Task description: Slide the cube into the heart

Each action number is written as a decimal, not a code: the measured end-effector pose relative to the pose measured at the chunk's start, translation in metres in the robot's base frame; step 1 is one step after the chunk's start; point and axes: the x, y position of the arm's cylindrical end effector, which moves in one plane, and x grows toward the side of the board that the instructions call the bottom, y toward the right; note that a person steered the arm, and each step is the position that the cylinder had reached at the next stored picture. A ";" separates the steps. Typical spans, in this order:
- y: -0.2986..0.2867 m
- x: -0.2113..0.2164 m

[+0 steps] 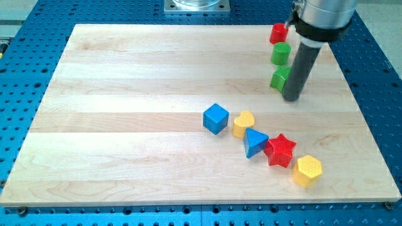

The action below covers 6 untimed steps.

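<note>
A blue cube [215, 118] sits near the board's middle. A yellow heart [244, 123] lies just to its right, with a narrow gap or light contact between them; I cannot tell which. My tip [290, 97] is at the end of the dark rod at the view's upper right, well above and to the right of the cube and heart. It stands right beside a green block [280, 78].
A blue triangle [254, 142], a red star [280, 150] and a yellow hexagon [307, 170] trail to the lower right of the heart. A red block [278, 32] and a green cylinder [281, 53] stand near the top right. The wooden board [125, 125] rests on a blue perforated table.
</note>
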 end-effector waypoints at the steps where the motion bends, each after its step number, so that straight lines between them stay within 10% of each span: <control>1: 0.000 -0.006; 4: -0.249 0.011; 6: -0.281 0.141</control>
